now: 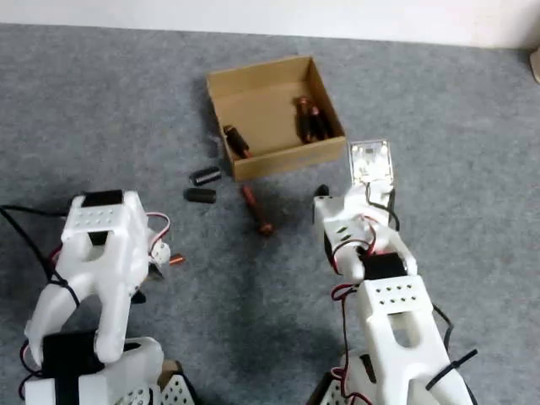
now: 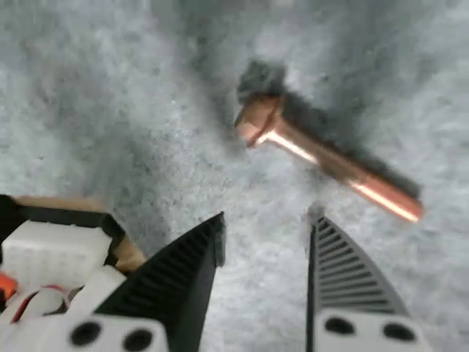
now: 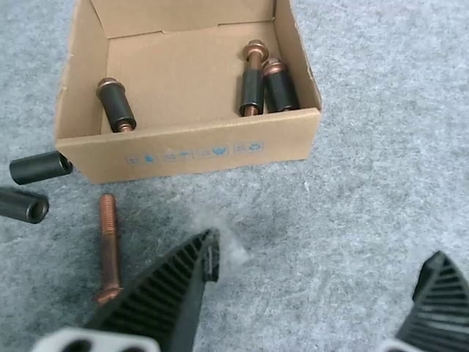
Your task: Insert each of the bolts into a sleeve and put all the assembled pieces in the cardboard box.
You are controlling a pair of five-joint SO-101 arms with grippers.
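Left claw [image 2: 267, 216] released near a copper bolt [image 2: 322, 158]; right claw [image 3: 326, 246] released, facing the cardboard box [image 3: 190, 154] holding three assembled pieces [image 3: 117, 106]

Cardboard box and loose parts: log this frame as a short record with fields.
cardboard box: holds three assembled pieces
loose sleeves: two, lying outside by the box's front corner
loose bolts: two, one before the box, the other by the left gripper
left gripper: open, empty
right gripper: open, empty
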